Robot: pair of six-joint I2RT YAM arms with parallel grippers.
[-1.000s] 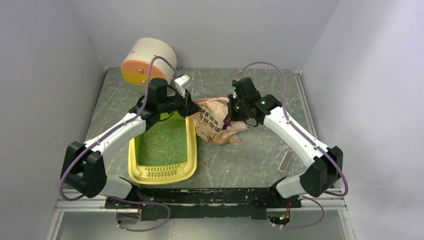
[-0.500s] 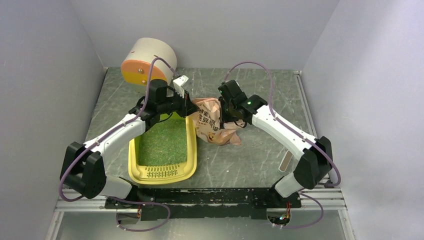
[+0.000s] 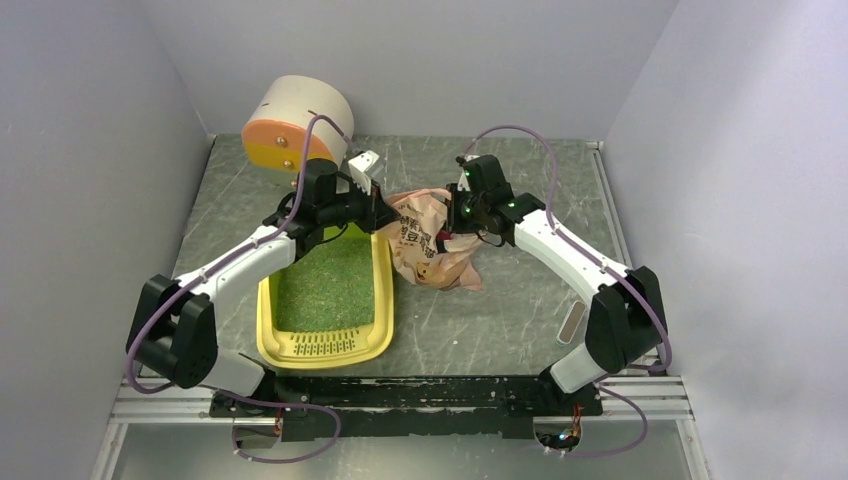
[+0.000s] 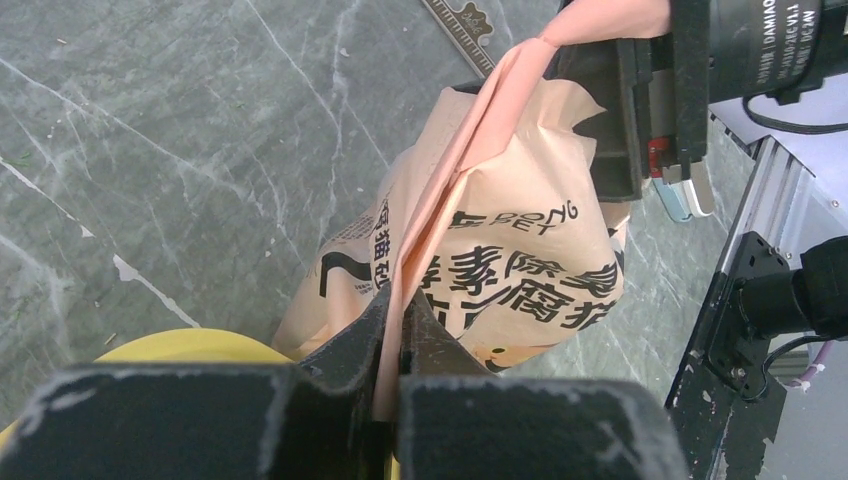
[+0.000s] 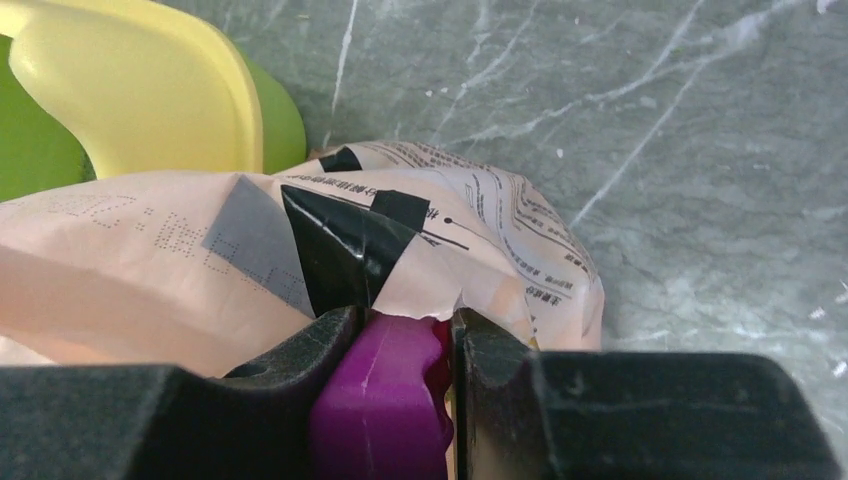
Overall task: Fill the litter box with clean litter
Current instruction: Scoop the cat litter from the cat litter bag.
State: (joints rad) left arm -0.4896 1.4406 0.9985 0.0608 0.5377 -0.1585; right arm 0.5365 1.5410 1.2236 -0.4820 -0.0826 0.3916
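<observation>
Fingers pinch tight, left gripper [image 4: 398, 312] on the pink-beige printed bag [image 4: 500, 290], right gripper [image 5: 402, 325] on a magenta plastic scoop [image 5: 380, 400], best kept level toward the yellow rectangular plastic litter box [image 3: 322, 346] of green granules [image 3: 325, 285] by the bench's near-left corner.

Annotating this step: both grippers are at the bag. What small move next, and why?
Probably the right gripper should ease its magenta scoop into the bag: the left gripper pinches the bag's edge, holding it beside the litter box, which holds green litter.
</observation>
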